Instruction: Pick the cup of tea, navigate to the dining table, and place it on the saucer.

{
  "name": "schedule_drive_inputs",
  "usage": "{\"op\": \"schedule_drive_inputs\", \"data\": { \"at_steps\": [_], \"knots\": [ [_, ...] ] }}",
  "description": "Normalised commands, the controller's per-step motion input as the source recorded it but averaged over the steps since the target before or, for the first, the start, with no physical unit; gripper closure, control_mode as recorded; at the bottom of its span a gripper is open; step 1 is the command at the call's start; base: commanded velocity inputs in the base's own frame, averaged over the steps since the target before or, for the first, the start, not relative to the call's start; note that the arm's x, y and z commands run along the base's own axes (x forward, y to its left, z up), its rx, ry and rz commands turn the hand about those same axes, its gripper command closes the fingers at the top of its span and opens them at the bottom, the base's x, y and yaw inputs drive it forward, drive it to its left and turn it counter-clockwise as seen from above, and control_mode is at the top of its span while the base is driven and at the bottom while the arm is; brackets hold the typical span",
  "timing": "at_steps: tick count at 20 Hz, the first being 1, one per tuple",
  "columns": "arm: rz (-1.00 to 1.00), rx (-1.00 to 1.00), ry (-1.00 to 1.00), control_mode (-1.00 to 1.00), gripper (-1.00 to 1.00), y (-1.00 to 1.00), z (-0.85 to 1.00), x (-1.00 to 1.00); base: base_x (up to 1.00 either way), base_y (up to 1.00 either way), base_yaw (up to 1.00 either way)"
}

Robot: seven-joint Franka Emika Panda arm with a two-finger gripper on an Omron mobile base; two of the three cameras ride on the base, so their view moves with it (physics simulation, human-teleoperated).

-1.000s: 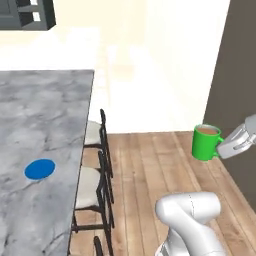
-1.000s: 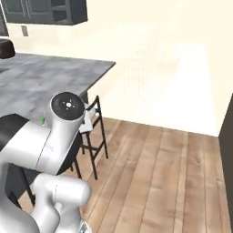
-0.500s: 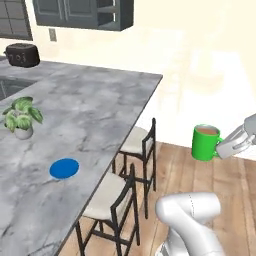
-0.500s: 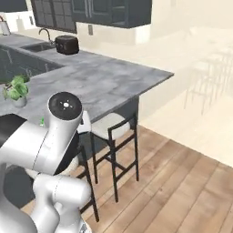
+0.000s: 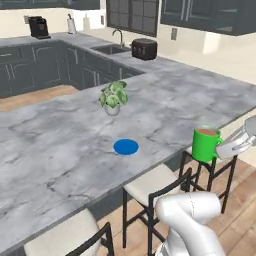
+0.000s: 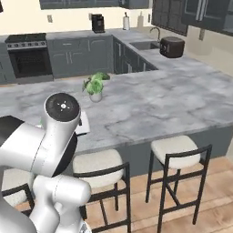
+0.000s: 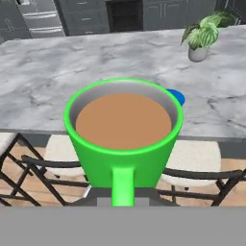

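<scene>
**Robot carries a green cup of tea beside the dining table, saucer within sight**

The dining table [image 5: 60, 145] is a broad grey marble counter that spans the left base view, with cream-seated stools [image 5: 155, 182] tucked under its near edge. A white robot arm rises from the lower right. Its gripper [image 5: 235, 146] holds the cup of tea [image 5: 205, 144] by the handle side, upright, in the air just off the table's near edge, above a stool. The fingers pinch the cup at its handle; the fingertips themselves sit behind the mug, so the exact contact is hard to see.

The blue saucer [image 5: 126, 146] lies flat on the table, a little in from the near edge, well apart from the cup. A small potted plant [image 5: 113, 97] stands farther in, beyond the saucer.

Judging by this, the carrying step is nearly done. The next move likely calls for reaching over the table edge, centering the cup above the saucer, and lowering it level so tea does not spill.

In the hand view the cup hides most of the saucer [image 7: 176, 96].
</scene>
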Motion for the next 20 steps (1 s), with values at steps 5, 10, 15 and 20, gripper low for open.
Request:
{"op": "schedule_drive_inputs", "data": {
  "at_steps": [5,10,15,20],
  "knots": [
    [0.0,0.0,0.0,1.0,1.0,0.0,0.0,0.0,1.0,-0.04,0.65],
    [0.0,0.0,0.0,1.0,1.0,0.0,0.0,0.0,1.0,-0.26,0.43],
    [0.0,0.0,0.0,1.0,1.0,0.0,0.0,0.0,0.55,-0.09,0.14],
    [0.0,0.0,0.0,1.0,1.0,0.0,0.0,0.0,0.0,0.0,0.0]
  ]
}}
